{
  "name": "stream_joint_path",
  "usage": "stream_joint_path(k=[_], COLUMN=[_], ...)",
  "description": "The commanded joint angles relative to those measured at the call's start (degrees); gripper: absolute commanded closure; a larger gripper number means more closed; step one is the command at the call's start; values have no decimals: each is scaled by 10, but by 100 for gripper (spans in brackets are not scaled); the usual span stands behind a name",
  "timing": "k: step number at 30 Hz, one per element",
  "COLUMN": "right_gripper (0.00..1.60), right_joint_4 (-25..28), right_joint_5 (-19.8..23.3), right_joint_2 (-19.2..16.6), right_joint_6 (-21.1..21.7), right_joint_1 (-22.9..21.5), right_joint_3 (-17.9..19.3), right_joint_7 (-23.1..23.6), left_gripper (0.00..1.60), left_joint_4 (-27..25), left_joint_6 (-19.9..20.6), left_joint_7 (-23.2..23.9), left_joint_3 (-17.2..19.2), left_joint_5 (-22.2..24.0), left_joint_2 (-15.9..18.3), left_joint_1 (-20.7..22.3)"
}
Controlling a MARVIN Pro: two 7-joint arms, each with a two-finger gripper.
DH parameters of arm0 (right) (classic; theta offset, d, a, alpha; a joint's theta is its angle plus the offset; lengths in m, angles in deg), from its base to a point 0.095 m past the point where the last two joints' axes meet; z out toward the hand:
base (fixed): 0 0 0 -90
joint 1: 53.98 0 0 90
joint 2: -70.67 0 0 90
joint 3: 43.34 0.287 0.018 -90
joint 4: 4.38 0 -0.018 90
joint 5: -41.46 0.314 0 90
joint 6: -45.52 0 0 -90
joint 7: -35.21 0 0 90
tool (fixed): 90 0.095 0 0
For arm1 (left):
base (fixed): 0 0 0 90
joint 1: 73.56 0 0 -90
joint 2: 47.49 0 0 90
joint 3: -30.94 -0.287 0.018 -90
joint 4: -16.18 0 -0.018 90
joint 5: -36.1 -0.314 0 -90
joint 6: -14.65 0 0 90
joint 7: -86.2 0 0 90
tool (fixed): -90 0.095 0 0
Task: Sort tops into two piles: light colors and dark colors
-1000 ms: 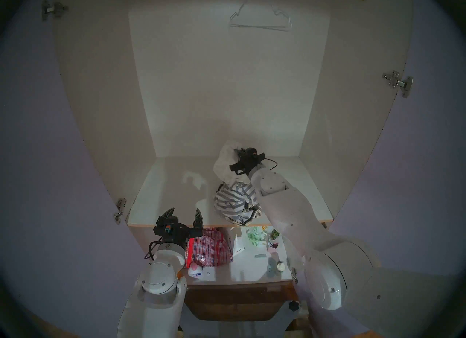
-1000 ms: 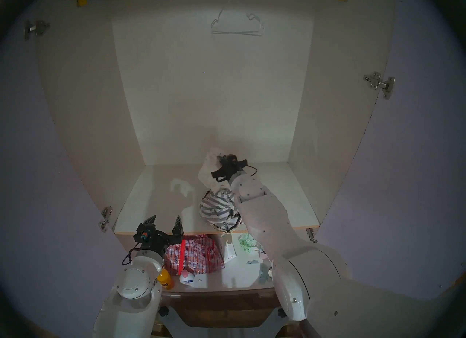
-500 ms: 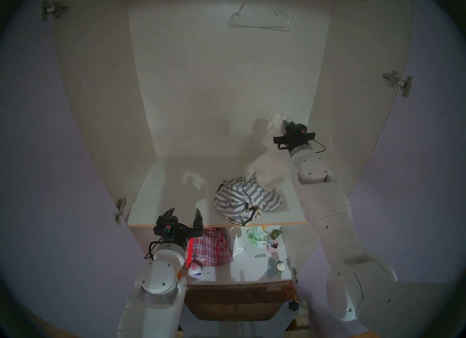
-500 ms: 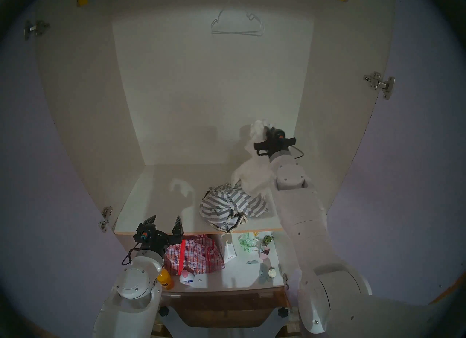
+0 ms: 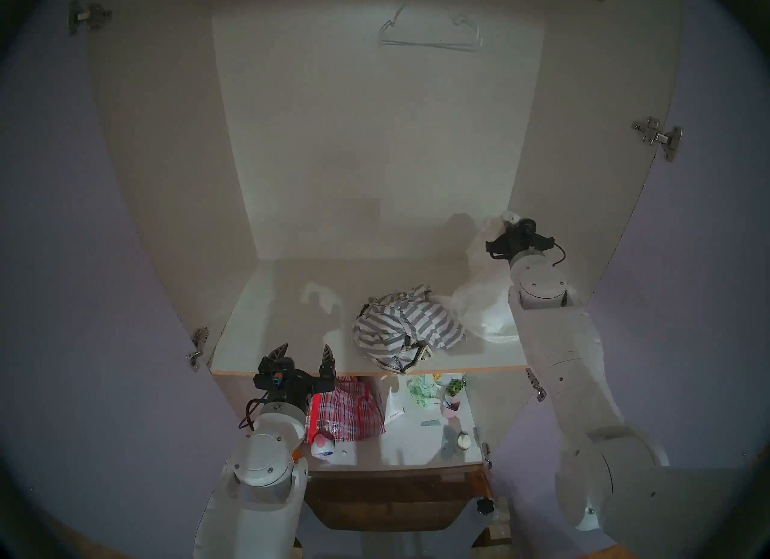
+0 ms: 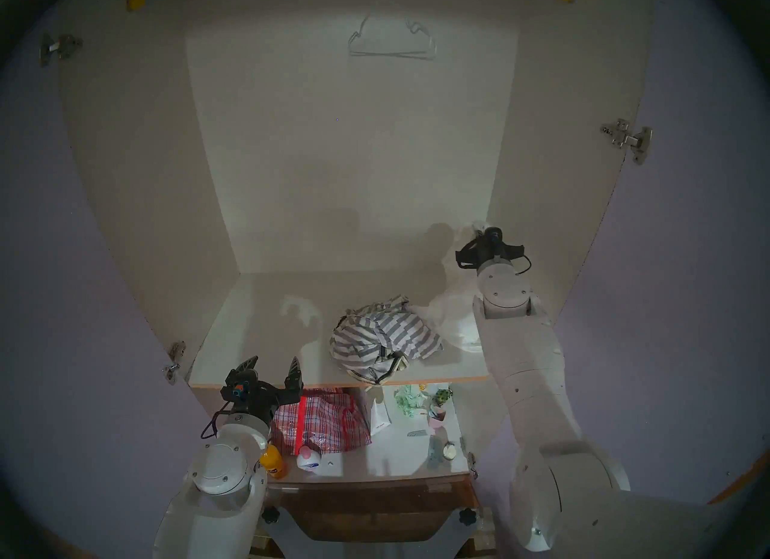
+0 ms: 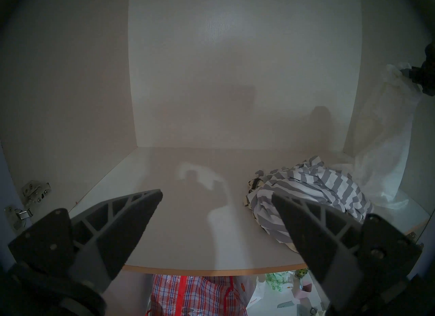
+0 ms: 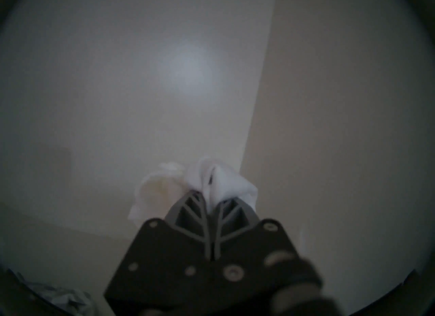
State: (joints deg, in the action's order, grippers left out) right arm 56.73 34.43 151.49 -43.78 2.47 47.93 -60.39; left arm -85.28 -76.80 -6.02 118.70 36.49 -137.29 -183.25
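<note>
My right gripper (image 5: 509, 224) is shut on the plain white top (image 5: 483, 304) and holds it up near the cupboard's right wall. The top's lower end drapes onto the white shelf (image 5: 271, 337), right of the striped heap. The right wrist view shows the jaws closed on the white top (image 8: 226, 181). The grey-striped top (image 5: 410, 324) lies crumpled at the shelf's front middle. The beige top with thin black stripes (image 5: 400, 361) lies partly under it at the shelf edge. My left gripper (image 5: 305, 345) is open and empty at the shelf's front edge, left of the heap (image 7: 313, 190).
A red-and-white checked plastic bag (image 5: 350, 412) sits on the lower shelf beside bottles, a cup and small items. A wire hanger (image 5: 429, 33) hangs from the rail above. The cupboard's side walls and open doors close in both sides.
My right gripper has carried the white top up off the striped heap and rightwards to the right wall, then slightly down. The left arm has not moved.
</note>
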Motion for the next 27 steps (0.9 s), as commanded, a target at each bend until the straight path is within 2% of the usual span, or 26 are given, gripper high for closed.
stream_joint_path(k=[1,2,4,6,7,9,11,15,16,17,20,22,24,25,26,27], right_gripper=[160,160,160,160,160,160,160,160,155,0,0,0,0,0,0,0], right_joint_4=[-26,-40,-66,-88,-113,-143,-162,-200,-209,-211,-200,-173,-153,-138,-123,-104], right_joint_5=[9,29,35,79,91,108,148,190,195,194,190,204,230,227,200,186], right_joint_2=[-7,-4,1,23,35,49,60,56,53,52,50,57,73,78,70,75], right_joint_6=[-25,-13,-13,29,49,60,95,136,157,153,153,152,170,172,161,152], right_joint_1=[-38,-43,-48,-55,-60,-62,-70,-94,-102,-105,-106,-98,-95,-88,-75,-61], right_joint_3=[22,34,44,80,96,116,138,143,140,135,112,112,138,139,111,103], right_joint_7=[-18,0,4,21,17,-6,-11,-1,1,2,17,21,3,-11,8,7], left_gripper=[0,0,0,0,0,0,0,0,0,0,0,0,0,0,0,0], left_joint_4=[-16,-17,-17,-17,-16,-17,-17,-15,-15,-14,-14,-14,-14,-15,-15,-15], left_joint_6=[-3,-3,-2,-3,-3,-3,-2,-3,-3,-3,-4,-4,-4,-4,-3,-3], left_joint_7=[3,3,3,3,3,3,3,2,2,2,2,2,2,2,2,2], left_joint_3=[-1,-1,-1,-2,-2,-2,-2,-2,-2,-2,-2,-2,-2,-2,-2,-2], left_joint_5=[2,2,2,2,2,2,2,1,1,1,1,1,1,1,1,1], left_joint_2=[0,0,0,0,0,0,0,0,0,0,0,0,0,0,0,0], left_joint_1=[4,4,4,4,4,4,4,5,5,5,6,6,5,5,5,5])
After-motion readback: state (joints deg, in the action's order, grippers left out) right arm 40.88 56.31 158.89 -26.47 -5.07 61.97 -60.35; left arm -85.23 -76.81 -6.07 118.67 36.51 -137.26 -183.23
